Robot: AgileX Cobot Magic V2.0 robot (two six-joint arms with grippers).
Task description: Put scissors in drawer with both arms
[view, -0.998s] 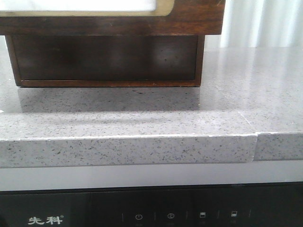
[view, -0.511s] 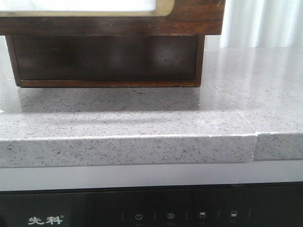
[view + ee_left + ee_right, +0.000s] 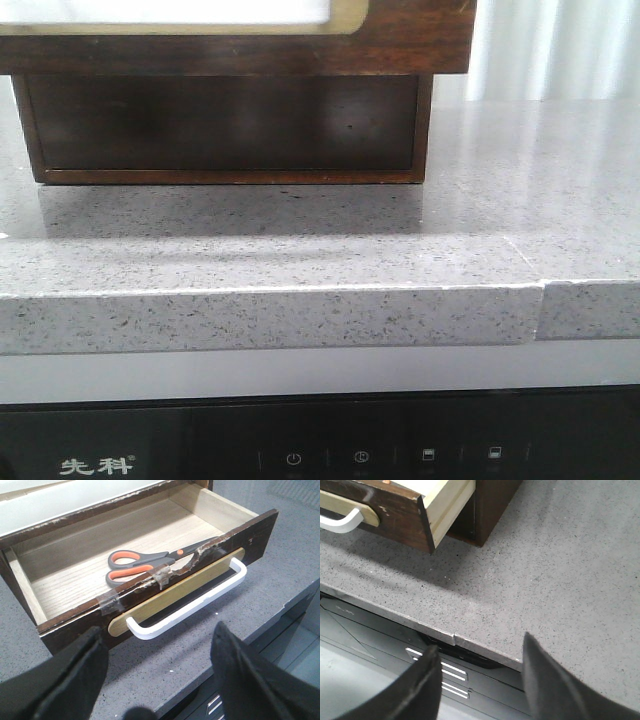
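Scissors lying flat on the pale wood floor inside the drawer, orange loops toward its middle and blades angled toward the chipped front edge; already where the task wants them. Drawer pulled well out over the speckled grey countertop, presumably left open for the drop, so closing looks like the remaining step. White bar handle on its tan plate facing the left gripper, which hangs just in front with fingers spread wide and nothing between them, lined up as if to push the front shut. Right gripper off beside the drawer's corner, above the counter edge, likewise spread and empty, clear of the drawer's path.
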